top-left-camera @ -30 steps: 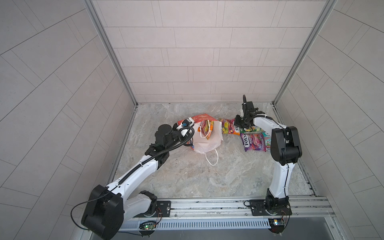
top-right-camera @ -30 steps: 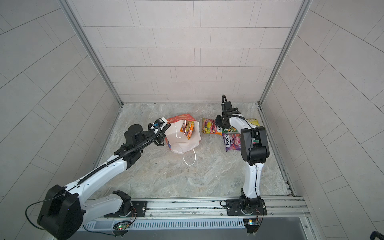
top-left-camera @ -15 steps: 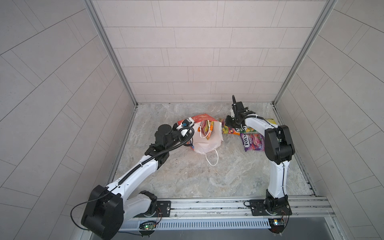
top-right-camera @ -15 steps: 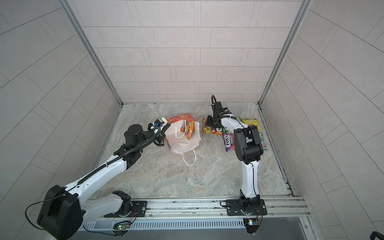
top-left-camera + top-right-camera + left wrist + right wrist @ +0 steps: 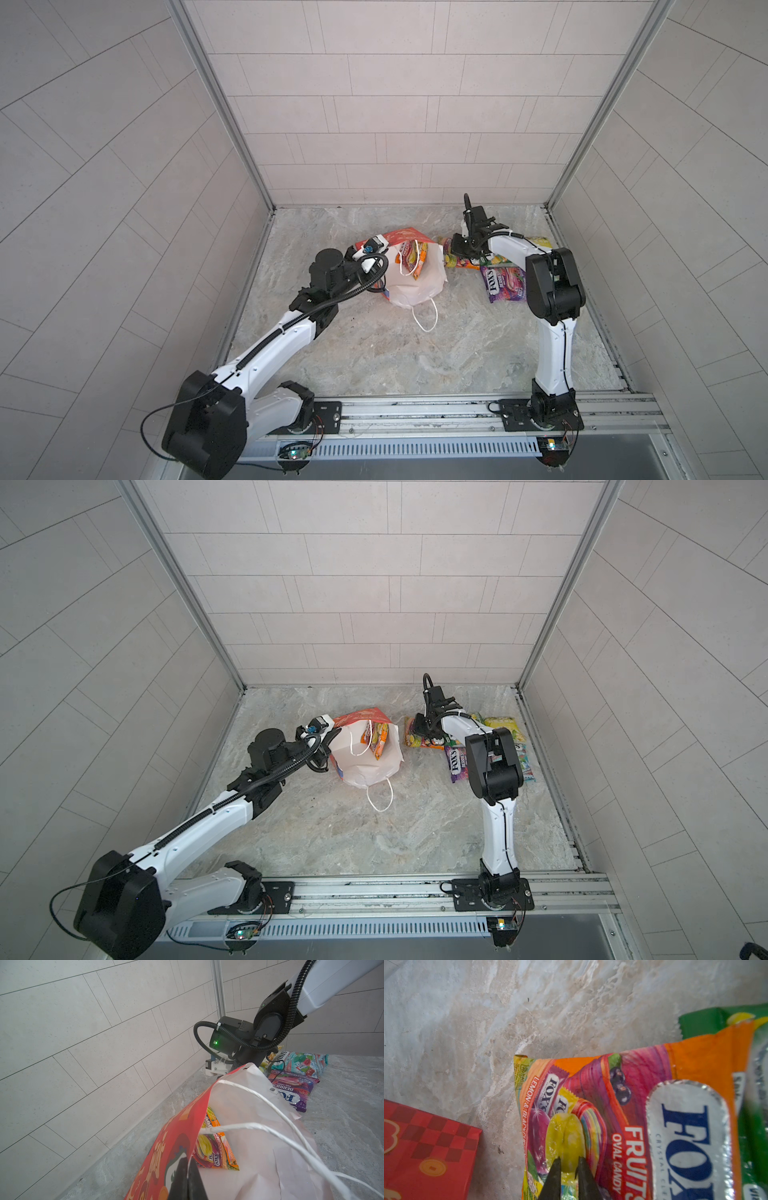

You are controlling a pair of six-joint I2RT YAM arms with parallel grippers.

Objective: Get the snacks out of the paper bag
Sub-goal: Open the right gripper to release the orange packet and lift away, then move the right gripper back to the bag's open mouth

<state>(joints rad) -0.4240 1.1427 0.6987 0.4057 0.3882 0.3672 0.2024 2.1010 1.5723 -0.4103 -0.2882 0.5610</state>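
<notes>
The red paper bag (image 5: 415,286) (image 5: 365,766) lies tipped on the marble floor, its white inside facing up. My left gripper (image 5: 384,272) (image 5: 187,1169) is shut on its red rim. One orange snack packet (image 5: 411,257) (image 5: 214,1153) shows inside the bag. Right of the bag, an orange FOX'S packet (image 5: 451,257) (image 5: 612,1105), a purple one (image 5: 505,284), a yellow one (image 5: 500,723) and a teal one (image 5: 299,1062) lie on the floor. My right gripper (image 5: 455,249) (image 5: 569,1161) hangs just over the orange packet, its jaws a narrow gap apart with nothing between them.
A white cord handle (image 5: 426,316) trails from the bag onto the floor toward the front. A green packet (image 5: 699,1022) lies partly under the orange one. Tiled walls close in the back and both sides, and a metal rail (image 5: 415,411) runs along the front.
My right gripper has swung left from over the pile of packets to the orange packet beside the bag. The left arm and the bag have not moved.
</notes>
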